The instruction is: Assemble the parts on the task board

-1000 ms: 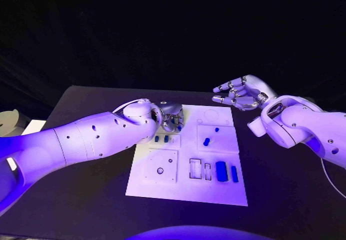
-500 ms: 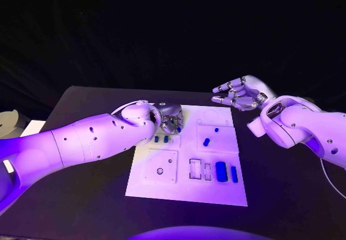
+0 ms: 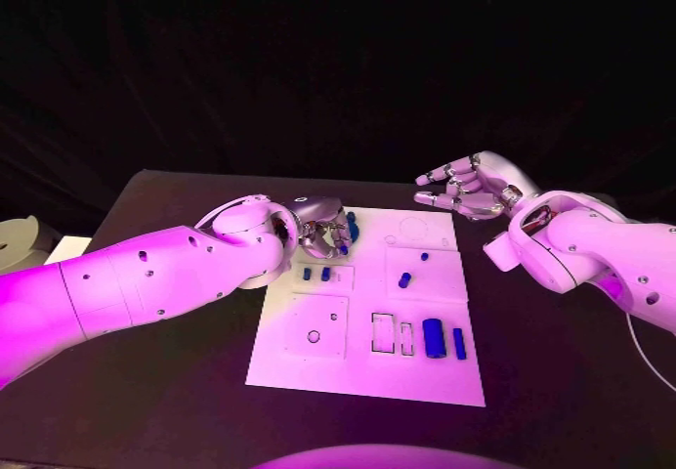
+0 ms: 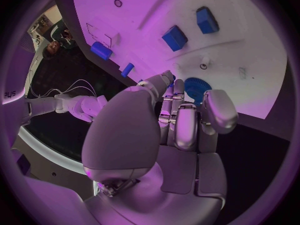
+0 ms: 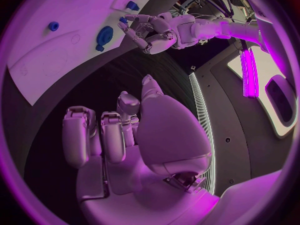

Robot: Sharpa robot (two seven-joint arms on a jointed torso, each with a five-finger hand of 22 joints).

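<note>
Since the earlier frame the left hand [image 3: 322, 233] has drawn back a little from the two small blue parts [image 3: 316, 275] toward the far left corner of the task board [image 3: 366, 376], and its forearm has swung with it; the right hand [image 3: 466, 186] has kept its place. In the left wrist view the left hand's fingertips [image 4: 167, 78] hold a small blue part beside a round, toothed blue part [image 4: 197, 88] lying flat on the board. They look to be clear of its rim. The right hand hovers above the board's far right corner with fingers curled loosely apart, holding nothing.

Further out, two more blue parts [image 3: 413, 268] sit in the middle panel and two long ones [image 3: 443, 337] stand beside the slots near the front edge.

My worry is the flat round part: with the hand so close, the fingertips could slide it across the smooth board or off the nearby far edge.
</note>
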